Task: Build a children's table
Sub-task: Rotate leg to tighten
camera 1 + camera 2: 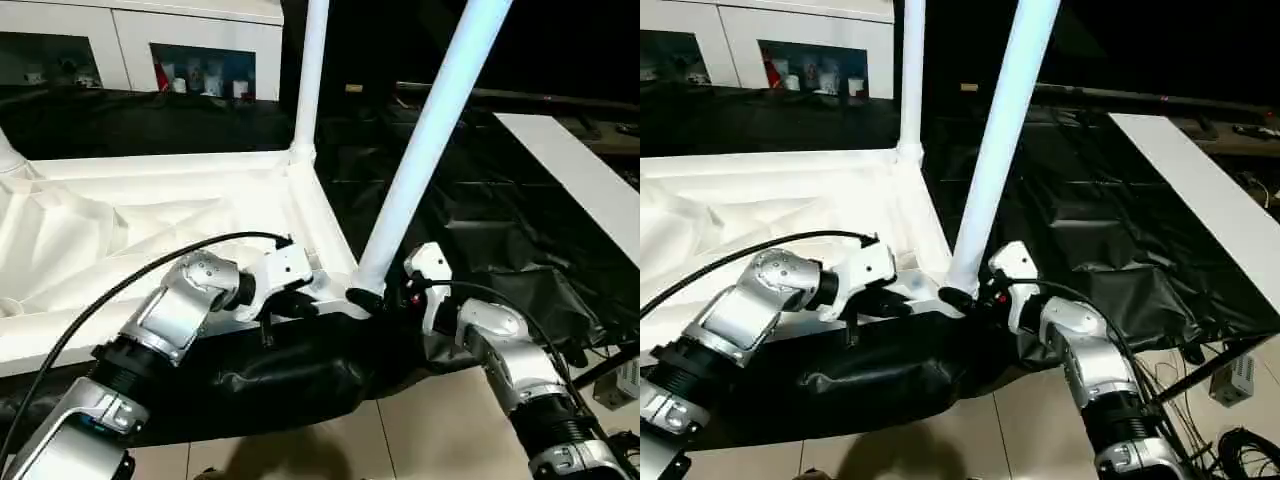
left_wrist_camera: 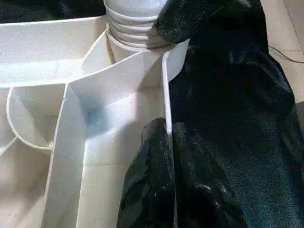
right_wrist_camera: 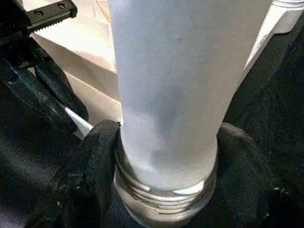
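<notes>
Though seemingly inverted, ribbed white children's table (image 1: 150,230)

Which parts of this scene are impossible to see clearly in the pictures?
- Near leg: its top is cut off by the upper edge of both eye views.
- Near corner socket: its threads are partly covered by a right gripper finger in the left wrist view.
- Cabinet contents: too small to identify.
- Tabletop: its left part runs past the eye views' edge.

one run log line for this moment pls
left end effector: pinching tabletop rim | right end effector: fingers either side of near leg base | far leg: upright in socket
</notes>
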